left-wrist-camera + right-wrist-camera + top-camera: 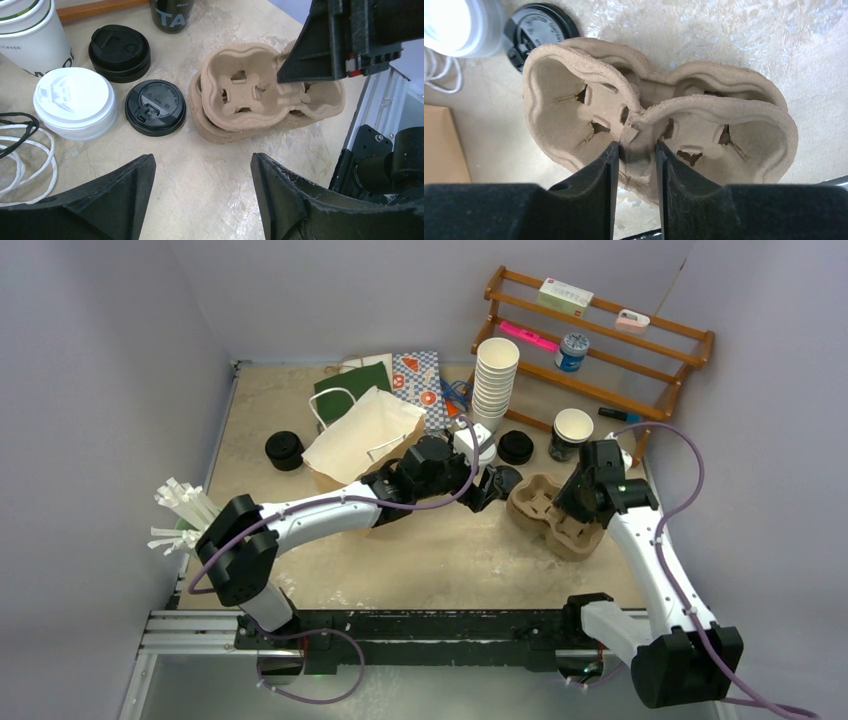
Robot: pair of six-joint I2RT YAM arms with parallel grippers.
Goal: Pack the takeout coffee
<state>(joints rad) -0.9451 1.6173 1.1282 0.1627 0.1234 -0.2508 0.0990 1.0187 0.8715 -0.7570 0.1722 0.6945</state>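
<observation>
A short stack of white lids (75, 102) stands beside a black lid (155, 107); I cannot tell if a cup sits under the black one. Both show in the right wrist view, white (454, 25) and black (541, 35). My right gripper (636, 147) is part open around the middle ridge of the top brown pulp cup carrier (574, 95), which rests on another carrier (215, 127). From above it sits over the carriers (545, 510). My left gripper (202, 165) is open and empty, well above the table beside the carriers and lids.
A second black lid (120, 52), a dark lidless cup (572, 432) and a tall stack of white cups (493, 380) stand behind. An open brown paper bag (360, 435) lies left of centre. Another black-lidded piece (285, 450), white sticks (185, 510) and a wooden rack (600, 335) line the edges.
</observation>
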